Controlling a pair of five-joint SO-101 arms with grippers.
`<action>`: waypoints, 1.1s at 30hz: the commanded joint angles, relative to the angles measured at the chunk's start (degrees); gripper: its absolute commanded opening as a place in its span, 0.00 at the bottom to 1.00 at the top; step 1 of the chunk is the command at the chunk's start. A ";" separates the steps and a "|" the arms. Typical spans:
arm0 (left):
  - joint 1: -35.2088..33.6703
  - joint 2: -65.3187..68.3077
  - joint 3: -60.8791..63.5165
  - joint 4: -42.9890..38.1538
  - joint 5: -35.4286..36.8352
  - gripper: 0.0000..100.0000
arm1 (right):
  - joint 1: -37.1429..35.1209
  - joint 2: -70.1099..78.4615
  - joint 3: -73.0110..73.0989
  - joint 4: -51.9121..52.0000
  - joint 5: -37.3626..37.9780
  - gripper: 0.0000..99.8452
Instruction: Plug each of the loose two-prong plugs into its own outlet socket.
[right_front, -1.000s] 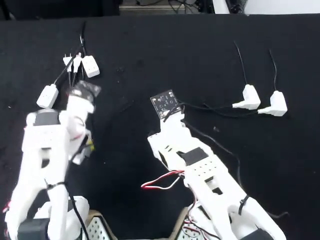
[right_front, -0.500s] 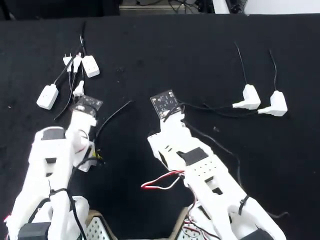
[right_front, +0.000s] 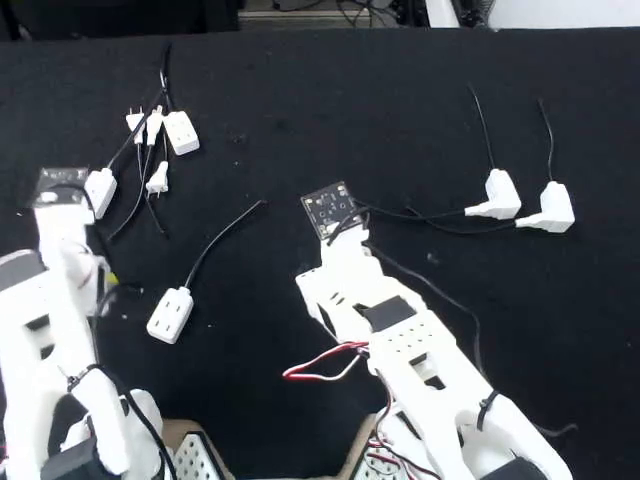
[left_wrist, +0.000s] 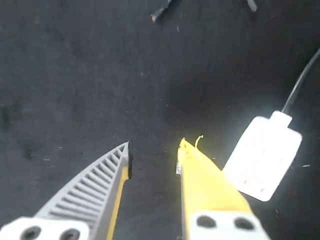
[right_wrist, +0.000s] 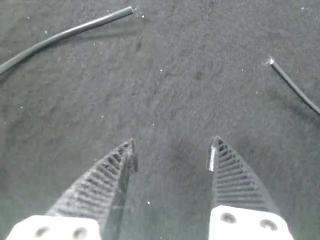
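Outlet socket (right_front: 170, 314) lies free on black table (right_front: 300, 120) in front of my left arm, uncovered since that arm swung off toward left edge. Long axis diagonal; cord (right_front: 222, 238) end points away from arms, rightward. My left gripper (left_wrist: 153, 145) parted, empty, just beside that socket. My right gripper (right_wrist: 173, 142) partly open, empty.

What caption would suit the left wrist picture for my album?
Open left gripper hovers over black cloth beside a white rectangular corded block.
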 joint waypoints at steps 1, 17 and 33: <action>2.86 -1.23 6.37 -6.95 0.44 0.16 | -0.44 -1.54 -0.13 -1.32 -0.44 0.22; 35.30 -1.41 4.00 8.44 7.56 0.16 | 9.85 -1.98 -0.48 -1.14 -0.97 0.22; 23.25 -0.88 -8.13 4.04 10.02 0.16 | 8.62 -1.98 -0.22 -1.32 -0.62 0.22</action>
